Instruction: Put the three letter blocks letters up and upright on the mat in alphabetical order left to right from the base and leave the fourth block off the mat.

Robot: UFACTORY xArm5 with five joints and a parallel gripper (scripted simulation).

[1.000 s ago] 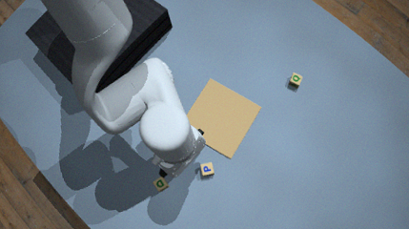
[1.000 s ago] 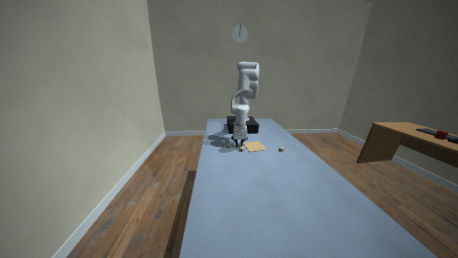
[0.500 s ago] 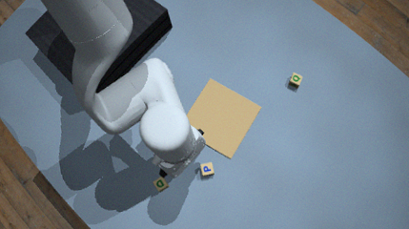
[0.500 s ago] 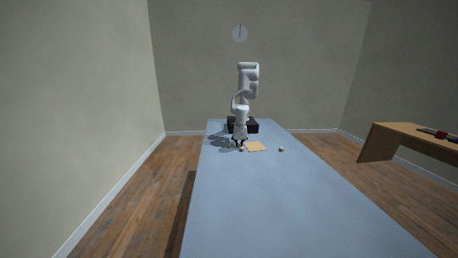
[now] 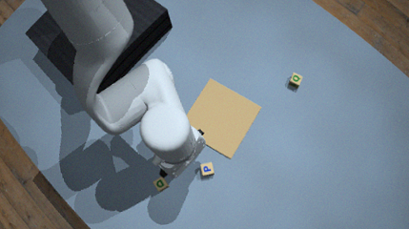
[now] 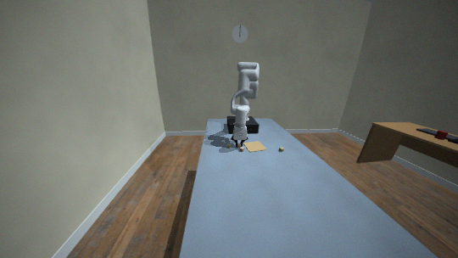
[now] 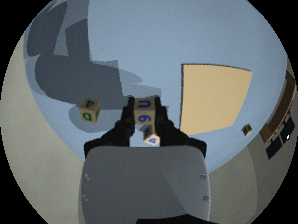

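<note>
The part-closed tool (image 6: 240, 144) (image 7: 144, 105) grips a block (image 7: 145, 111) beside the mat (image 5: 225, 118) (image 6: 255, 147) (image 7: 215, 98); three other blocks lie off the mat on the blue counter (image 5: 335, 151) (image 6: 271, 199) (image 7: 145, 30).

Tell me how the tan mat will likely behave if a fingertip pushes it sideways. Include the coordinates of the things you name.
The mat (image 5: 226, 118) (image 6: 255, 147) (image 7: 215, 97) looks thin and flat, so it would probably slide rather than tip. Its straight edges suggest stiffness, though bending can't be ruled out.

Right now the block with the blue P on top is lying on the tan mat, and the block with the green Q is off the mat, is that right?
Not quite: the blue P block is off the tan mat, as the top view shows. The green Q block is indeed off it.
</note>
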